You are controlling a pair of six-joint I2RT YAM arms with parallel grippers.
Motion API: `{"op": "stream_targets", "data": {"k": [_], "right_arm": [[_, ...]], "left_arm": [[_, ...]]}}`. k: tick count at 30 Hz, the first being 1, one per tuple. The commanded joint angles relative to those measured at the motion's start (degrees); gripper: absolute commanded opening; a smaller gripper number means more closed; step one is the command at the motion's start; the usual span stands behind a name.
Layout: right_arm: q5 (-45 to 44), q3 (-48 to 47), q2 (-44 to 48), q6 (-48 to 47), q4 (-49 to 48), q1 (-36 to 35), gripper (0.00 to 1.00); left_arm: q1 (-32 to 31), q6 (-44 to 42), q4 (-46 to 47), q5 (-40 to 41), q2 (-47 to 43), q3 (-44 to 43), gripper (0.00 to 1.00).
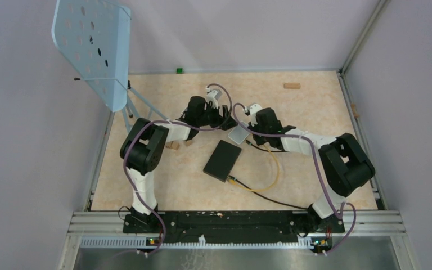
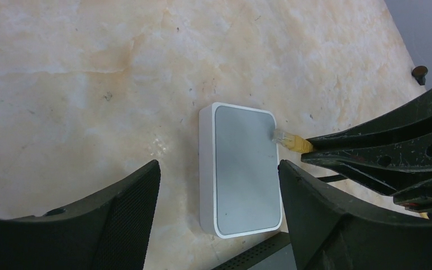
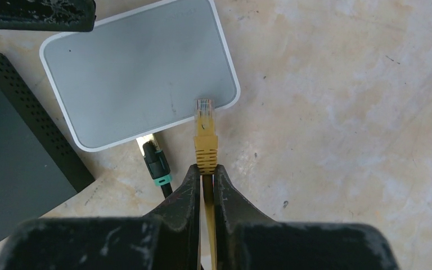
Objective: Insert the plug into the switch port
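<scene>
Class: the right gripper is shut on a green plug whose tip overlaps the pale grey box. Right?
No. The right wrist view shows the right gripper shut on a yellow plug, not green; its tip is over the pale grey box.

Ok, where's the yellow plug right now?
In the right wrist view, the yellow plug sticks out of the shut right claw, its clear tip at the edge of the pale grey box, just right of the green-booted black plug.

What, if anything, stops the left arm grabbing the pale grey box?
Probably nothing, yes: the left gripper's open fingers flank the pale grey box, though the right gripper's yellow plug crowds one edge.
</scene>
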State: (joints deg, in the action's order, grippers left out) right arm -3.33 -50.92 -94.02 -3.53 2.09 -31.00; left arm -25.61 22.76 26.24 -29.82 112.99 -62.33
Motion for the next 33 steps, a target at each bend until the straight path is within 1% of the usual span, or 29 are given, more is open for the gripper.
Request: {"op": "stream_targets", "data": {"k": [1, 8, 16, 25, 30, 33], "right_arm": [[-1.3, -2.8, -0.6, -0.7, 0.9, 0.4, 0.00], [-3.2, -5.7, -1.6, -2.7, 6.4, 0.4, 0.00], [-2.1, -7.1, -3.1, -3.2, 9.1, 0.5, 0.00], [-2.7, -6.8, -3.8, -3.2, 9.4, 0.5, 0.00], [-3.3, -3.5, 0.2, -2.5, 7.1, 0.6, 0.00], [-2.7, -2.4, 1.6, -2.1, 6.7, 0.5, 0.00]], "left_arm": [[-0.1, -1.5, 3.3, -2.9, 1.3, -2.9, 0.81], [-0.1, -1.5, 4.0, -4.5, 3.3, -3.3, 0.81], [-0.6, -1.3, 3.9, -5.2, 5.1, -3.9, 0.80], [-2.0, -0.3, 3.8, -5.0, 7.9, -6.0, 0.79], [-2.2, -0.4, 3.5, -4.5, 8.4, -6.6, 0.79], [-2.3, -0.4, 2.6, -4.0, 8.9, -6.9, 0.77]]}}
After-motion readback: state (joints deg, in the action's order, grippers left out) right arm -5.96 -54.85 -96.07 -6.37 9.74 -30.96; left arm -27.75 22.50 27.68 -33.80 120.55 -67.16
